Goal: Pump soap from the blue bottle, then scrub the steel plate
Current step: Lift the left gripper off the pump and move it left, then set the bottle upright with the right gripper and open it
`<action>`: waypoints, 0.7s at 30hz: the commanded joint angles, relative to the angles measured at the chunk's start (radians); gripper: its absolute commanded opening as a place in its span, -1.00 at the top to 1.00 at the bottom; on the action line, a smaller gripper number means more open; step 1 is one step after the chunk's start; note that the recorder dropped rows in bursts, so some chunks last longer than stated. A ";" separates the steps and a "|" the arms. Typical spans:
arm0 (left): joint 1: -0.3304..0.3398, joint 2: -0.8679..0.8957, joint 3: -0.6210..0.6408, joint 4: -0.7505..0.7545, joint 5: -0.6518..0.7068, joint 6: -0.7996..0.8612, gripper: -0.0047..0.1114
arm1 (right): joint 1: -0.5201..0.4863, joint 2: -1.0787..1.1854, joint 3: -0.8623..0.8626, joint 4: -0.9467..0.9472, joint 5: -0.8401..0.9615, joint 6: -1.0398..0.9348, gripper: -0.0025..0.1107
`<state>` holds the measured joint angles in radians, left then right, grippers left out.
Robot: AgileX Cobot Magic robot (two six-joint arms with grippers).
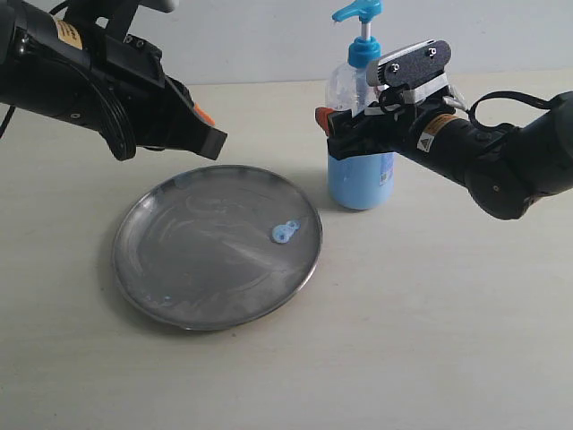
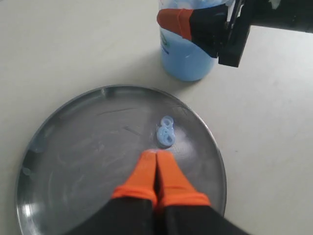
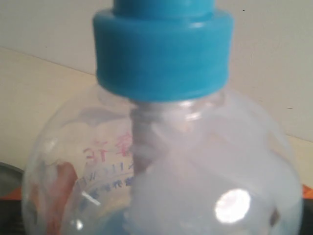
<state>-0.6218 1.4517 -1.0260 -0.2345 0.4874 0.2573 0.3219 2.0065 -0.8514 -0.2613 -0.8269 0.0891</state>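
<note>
The steel plate (image 1: pixel 179 269) lies flat on the table, streaked, with a small pale blue blob of soap (image 1: pixel 285 232) near its right rim. Behind it stands the blue bottle (image 1: pixel 360 179), pump head (image 1: pixel 358 12) up. My right gripper (image 1: pixel 352 125) is closed round the bottle's upper body, one orange finger (image 1: pixel 324 116) showing on its left side. The left gripper (image 1: pixel 208 125) hangs shut and empty above the plate's far rim. In the left wrist view its orange fingertips (image 2: pixel 156 155) sit pressed together just short of the soap (image 2: pixel 166 131), over the plate (image 2: pixel 73 161). The bottle (image 3: pixel 161 161) fills the right wrist view.
Pale tabletop (image 1: pixel 448 340) surrounds the plate and bottle. The right arm (image 1: pixel 501 152) reaches in from the right edge, the left arm (image 1: pixel 72 81) from the upper left. A plain wall stands behind the table.
</note>
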 commanded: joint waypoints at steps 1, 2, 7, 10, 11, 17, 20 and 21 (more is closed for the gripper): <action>-0.005 -0.013 0.004 -0.010 -0.020 -0.004 0.92 | -0.038 -0.005 -0.004 0.018 -0.054 0.011 0.96; -0.005 -0.013 0.004 -0.010 -0.020 -0.002 0.92 | -0.050 -0.005 -0.004 0.018 -0.054 0.016 0.96; -0.005 -0.013 0.004 -0.010 -0.020 -0.001 0.92 | -0.050 -0.004 -0.004 -0.008 -0.062 0.016 0.96; -0.005 -0.013 0.004 -0.010 -0.020 -0.001 0.92 | -0.050 -0.004 -0.004 -0.008 -0.057 0.016 0.96; -0.005 -0.013 0.004 -0.010 -0.020 -0.001 0.92 | -0.050 -0.004 -0.004 -0.008 -0.057 0.016 0.96; -0.005 -0.013 0.004 -0.010 -0.022 0.000 0.92 | -0.050 -0.003 -0.002 -0.008 -0.034 0.016 0.90; -0.005 -0.013 0.004 -0.010 -0.022 0.009 0.92 | -0.050 -0.003 0.007 -0.008 -0.042 0.016 0.70; -0.005 -0.013 0.004 -0.010 -0.022 0.015 0.92 | -0.050 -0.003 0.009 -0.008 -0.042 0.016 0.60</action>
<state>-0.6218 1.4455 -1.0260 -0.2345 0.4776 0.2604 0.2734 2.0065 -0.8488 -0.2592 -0.8286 0.1049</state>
